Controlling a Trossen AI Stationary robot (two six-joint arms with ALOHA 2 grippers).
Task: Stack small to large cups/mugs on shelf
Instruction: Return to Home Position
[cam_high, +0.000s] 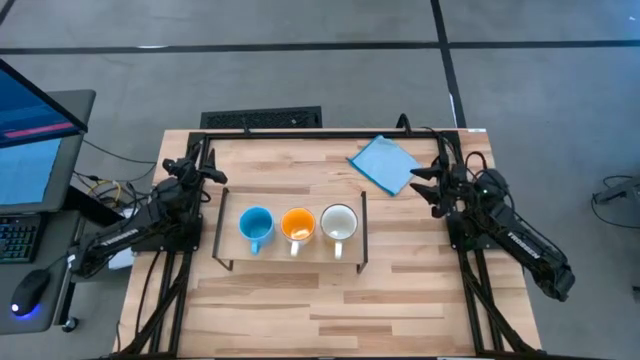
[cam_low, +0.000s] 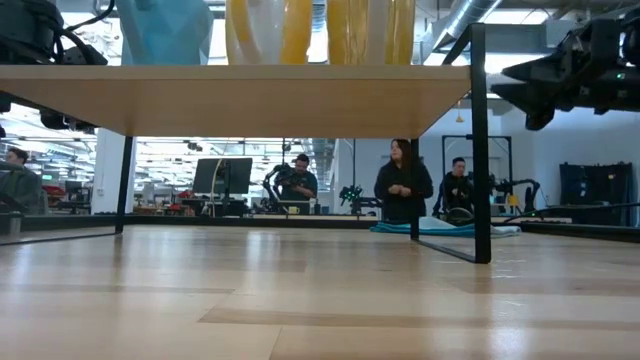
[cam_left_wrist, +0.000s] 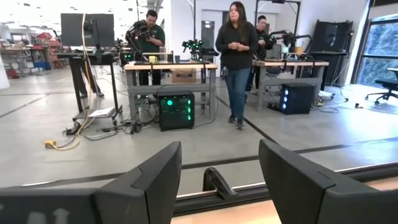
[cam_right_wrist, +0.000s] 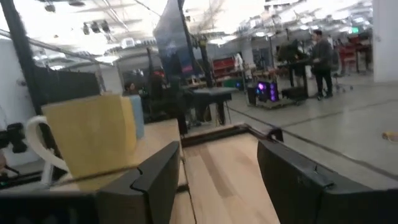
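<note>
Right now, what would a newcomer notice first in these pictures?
A blue mug, an orange mug and a white mug stand in a row on the shelf, centre of the table. A blue cloth lies near the open right hand at the right side; the open left hand hangs at the left side.

Mugs (cam_high: 297, 224) abreast on shelf (cam_high: 290, 197), cloth (cam_high: 385, 163) behind (to right)

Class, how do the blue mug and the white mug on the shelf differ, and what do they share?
The blue mug is blue inside, the white mug pale. The blue mug's mouth looks narrower than the white mug's. They stand at opposite ends of the shelf. Both stand upright, handles pointing alike.
</note>
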